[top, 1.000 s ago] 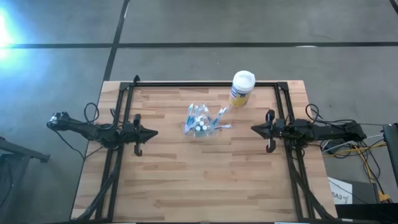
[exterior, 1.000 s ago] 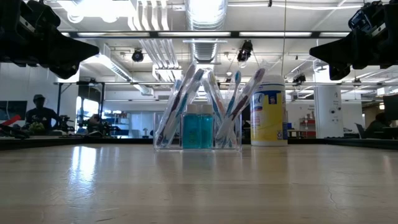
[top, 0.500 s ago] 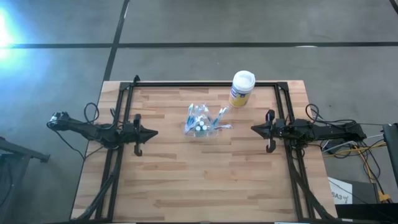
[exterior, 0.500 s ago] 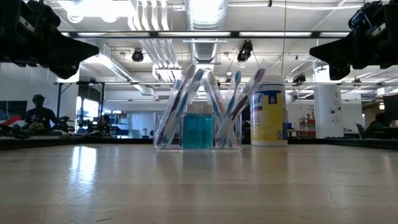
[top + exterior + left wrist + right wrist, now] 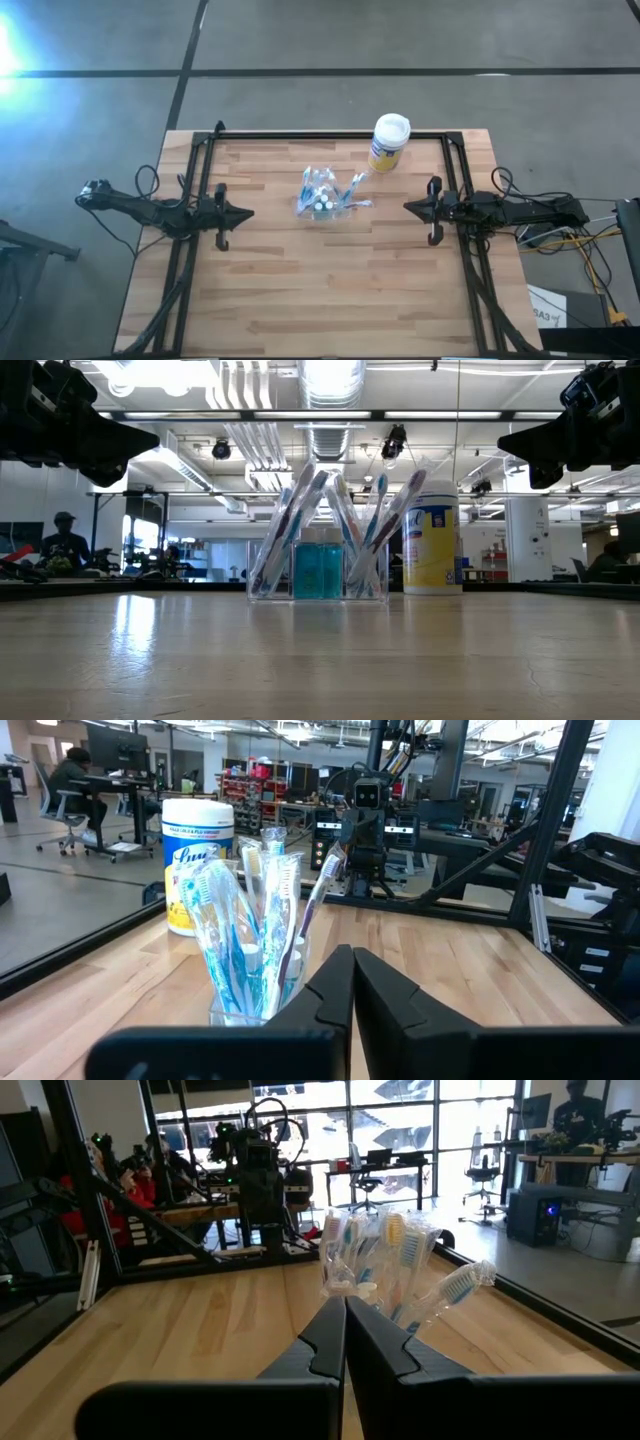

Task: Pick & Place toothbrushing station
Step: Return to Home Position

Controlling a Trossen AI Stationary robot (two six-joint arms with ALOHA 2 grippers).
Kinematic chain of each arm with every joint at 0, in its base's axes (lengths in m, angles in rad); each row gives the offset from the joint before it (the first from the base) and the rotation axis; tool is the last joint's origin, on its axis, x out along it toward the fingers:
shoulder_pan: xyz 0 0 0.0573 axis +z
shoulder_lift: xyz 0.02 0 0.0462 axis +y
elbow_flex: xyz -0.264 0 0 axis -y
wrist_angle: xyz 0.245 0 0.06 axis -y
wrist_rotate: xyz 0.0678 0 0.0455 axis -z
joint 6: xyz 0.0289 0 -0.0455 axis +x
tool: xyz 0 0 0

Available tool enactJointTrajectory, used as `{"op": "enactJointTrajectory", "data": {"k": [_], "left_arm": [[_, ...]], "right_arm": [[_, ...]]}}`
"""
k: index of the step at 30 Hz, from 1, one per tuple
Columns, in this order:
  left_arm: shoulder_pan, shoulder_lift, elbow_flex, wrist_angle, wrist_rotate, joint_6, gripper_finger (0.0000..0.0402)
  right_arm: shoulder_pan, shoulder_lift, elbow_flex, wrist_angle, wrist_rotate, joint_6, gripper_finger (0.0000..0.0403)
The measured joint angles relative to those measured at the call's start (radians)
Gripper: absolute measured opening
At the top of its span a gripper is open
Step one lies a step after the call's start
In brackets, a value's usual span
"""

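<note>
The clear holder (image 5: 325,197), crammed with toothbrushes (image 5: 289,530), stands near the yellow canister (image 5: 389,142). I judge it light, stiff, slippery and easily tipped, so it is best gripped low across its walls. The left gripper (image 5: 249,212) is beyond the holder from the canister and the right gripper (image 5: 407,206) is near the canister. Both are pinched closed, holding nothing.

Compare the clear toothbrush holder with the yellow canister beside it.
The toothbrush holder is see-through and open-topped; the yellow canister is opaque with a white lid. The holder is low, with toothbrushes fanning out; the canister is a taller cylinder. The holder sits mid-table, the canister nearer the far edge. Both stand upright on the table.
</note>
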Motion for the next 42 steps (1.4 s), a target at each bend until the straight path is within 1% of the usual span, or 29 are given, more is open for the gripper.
{"op": "enactJointTrajectory", "data": {"k": [42], "left_arm": [[0.000, 0.000, 0.000, 0.000, 0.000, 0.000, 0.0018]], "right_arm": [[0.000, 0.000, 0.000, 0.000, 0.000, 0.000, 0.0008]]}}
